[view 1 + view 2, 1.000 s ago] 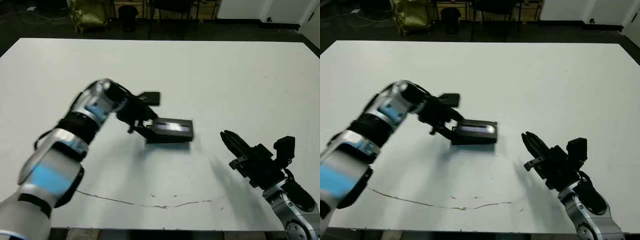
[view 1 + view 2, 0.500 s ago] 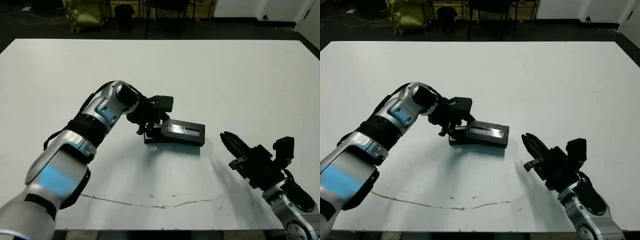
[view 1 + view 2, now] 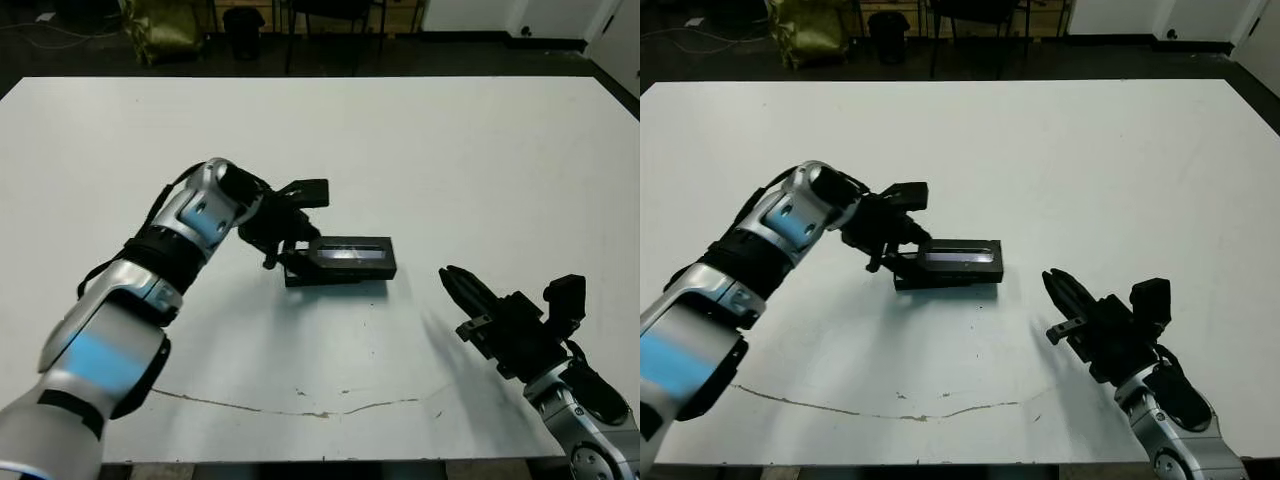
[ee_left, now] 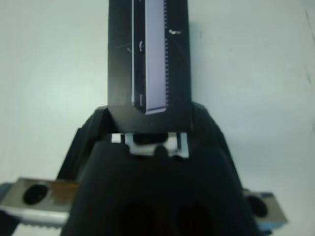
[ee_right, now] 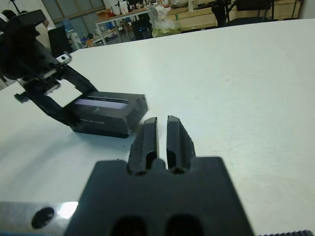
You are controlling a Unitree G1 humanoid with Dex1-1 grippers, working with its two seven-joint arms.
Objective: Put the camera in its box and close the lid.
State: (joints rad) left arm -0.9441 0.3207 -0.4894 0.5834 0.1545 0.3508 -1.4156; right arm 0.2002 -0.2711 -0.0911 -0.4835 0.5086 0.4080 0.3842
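The box [image 3: 338,272] rests near the table's middle with the lid [image 3: 350,248] held over it, not yet seated, pale stripe facing up. My left gripper [image 3: 289,261] is shut on the lid's left end, one finger on each long side; the left wrist view shows the lid [image 4: 150,54] running away between those fingers [image 4: 91,135]. The camera is hidden. My right gripper [image 3: 452,281] hovers to the right of the box, nearer the front, and apart from it. Its fingers [image 5: 147,135] are shut on nothing and point toward the box [image 5: 106,115].
A thin dark scratch line [image 3: 300,408] crosses the white table [image 3: 480,150] near its front edge. Beyond the far edge are chair legs and a yellowish bag [image 3: 160,25] on a dark floor. Bare tabletop surrounds the box on all sides.
The lid in my left gripper has swung back: its right end pointed toward the front half a second ago, now it lies level. The right arm has not moved.
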